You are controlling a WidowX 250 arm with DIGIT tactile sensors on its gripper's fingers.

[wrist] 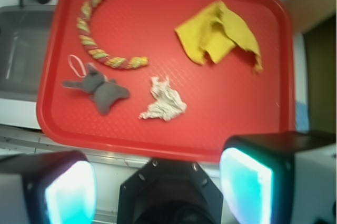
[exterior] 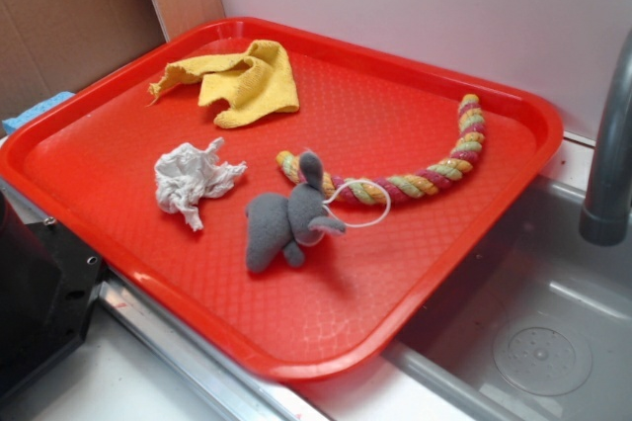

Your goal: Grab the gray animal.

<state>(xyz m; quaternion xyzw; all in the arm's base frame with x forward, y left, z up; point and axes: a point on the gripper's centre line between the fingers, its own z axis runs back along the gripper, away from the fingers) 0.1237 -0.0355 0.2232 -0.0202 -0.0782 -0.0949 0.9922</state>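
With the gripper (wrist: 158, 187) spread apart, the soft gray plush animal (exterior: 288, 225) should be approached from above, clear of the twisted multicoloured rope (exterior: 425, 176) touching its ear.

The tool (wrist: 158, 187) hangs with its two fingers (wrist: 71, 192) spread wide apart (nothing gripped between them).

The gray animal (exterior: 288, 226) looks like soft, matt fleece cloth, with a thin white cord loop (exterior: 361, 204), and the rope (exterior: 425, 174) beside it is twisted pink, yellow and green fibre. The tray (exterior: 464, 233) is glossy red plastic with a fine pebbled texture on its floor. The yellow cloth (exterior: 242, 82) looks nappy and matt, the white wad (exterior: 193, 181) like crumpled paper, and the sink (exterior: 523, 322) is smooth grey plastic.
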